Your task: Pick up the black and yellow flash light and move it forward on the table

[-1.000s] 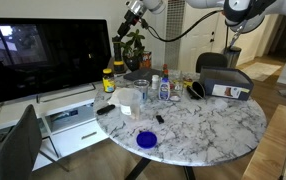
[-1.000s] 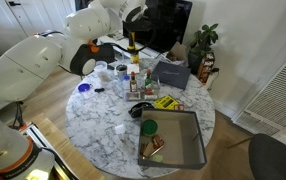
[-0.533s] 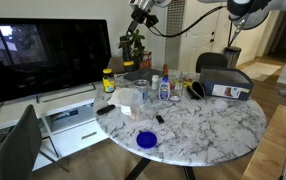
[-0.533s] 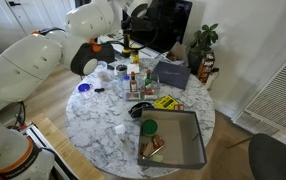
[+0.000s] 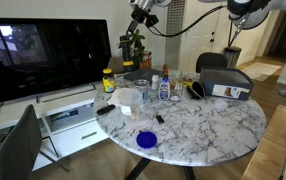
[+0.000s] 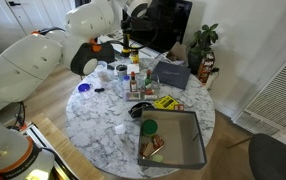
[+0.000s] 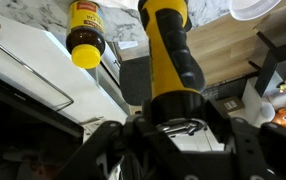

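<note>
Higher than a second ago, the gripper point(image 7: 173, 128) clamps the black-and-yellow cylindrical flashlight point(image 7: 167, 35), its long axis pointing straight outward; far end cropped, head probably hidden

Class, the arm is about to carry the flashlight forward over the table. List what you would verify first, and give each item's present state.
1. Flashlight held between the pincer fingers: ok, shown in the wrist view.
2. Flashlight raised off the table: ok, the pincer hangs high above it.
3. Bare marble to set it on: ok, seen in an exterior view.
4. Yellow-capped bottle out of the path: cannot tell; it stands close below.
5. Grip firm enough: cannot tell.
</note>
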Tool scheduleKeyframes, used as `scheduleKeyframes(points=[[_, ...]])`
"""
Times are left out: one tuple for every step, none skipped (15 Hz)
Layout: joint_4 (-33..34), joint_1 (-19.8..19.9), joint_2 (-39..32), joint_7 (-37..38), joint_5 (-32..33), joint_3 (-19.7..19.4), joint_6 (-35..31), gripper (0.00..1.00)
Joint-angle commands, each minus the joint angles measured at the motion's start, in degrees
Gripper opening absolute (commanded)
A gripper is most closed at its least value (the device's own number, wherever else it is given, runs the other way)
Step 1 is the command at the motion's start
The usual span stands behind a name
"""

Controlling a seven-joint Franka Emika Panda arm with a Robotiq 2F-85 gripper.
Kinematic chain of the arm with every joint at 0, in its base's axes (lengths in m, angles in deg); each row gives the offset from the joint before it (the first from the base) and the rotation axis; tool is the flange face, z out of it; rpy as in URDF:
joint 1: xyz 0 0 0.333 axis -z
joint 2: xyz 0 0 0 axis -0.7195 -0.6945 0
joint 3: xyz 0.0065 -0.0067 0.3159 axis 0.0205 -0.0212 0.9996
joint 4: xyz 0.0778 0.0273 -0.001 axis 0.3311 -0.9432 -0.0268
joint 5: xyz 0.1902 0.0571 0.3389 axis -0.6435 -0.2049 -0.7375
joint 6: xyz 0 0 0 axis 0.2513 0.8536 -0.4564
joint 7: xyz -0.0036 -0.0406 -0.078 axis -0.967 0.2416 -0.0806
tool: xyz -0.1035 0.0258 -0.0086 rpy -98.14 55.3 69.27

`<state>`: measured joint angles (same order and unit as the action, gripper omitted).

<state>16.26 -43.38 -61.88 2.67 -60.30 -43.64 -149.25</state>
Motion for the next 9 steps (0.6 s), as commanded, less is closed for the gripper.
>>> scheduleKeyframes(points=[[-0.08,-1.09,0.2,-1.6,-1.2,-1.18,0.41,0.32],[-0.14,-1.54,0.26,-2.65,-1.25,-1.0,0.2,0.32],[-0.17,-2.0,0.19,-2.98,-1.22,-1.02,0.01,0.32],[-0.18,-2.36,0.05,-3.59,-1.59,-0.66,-0.01,0.32],[-0.19,-2.93,-0.05,-4.03,-1.5,-0.71,-0.39,0.32],[-0.19,-3.41,-0.15,-4.44,-1.62,-0.57,-0.37,0.32],[-0.2,-3.98,-0.2,-5.18,-1.52,-0.54,-0.17,0.32],[-0.21,-4.51,-0.34,-5.78,-1.24,-0.74,-0.12,0.32],[-0.25,-5.11,-0.63,-6.41,-0.81,-1.09,0.05,0.32]])
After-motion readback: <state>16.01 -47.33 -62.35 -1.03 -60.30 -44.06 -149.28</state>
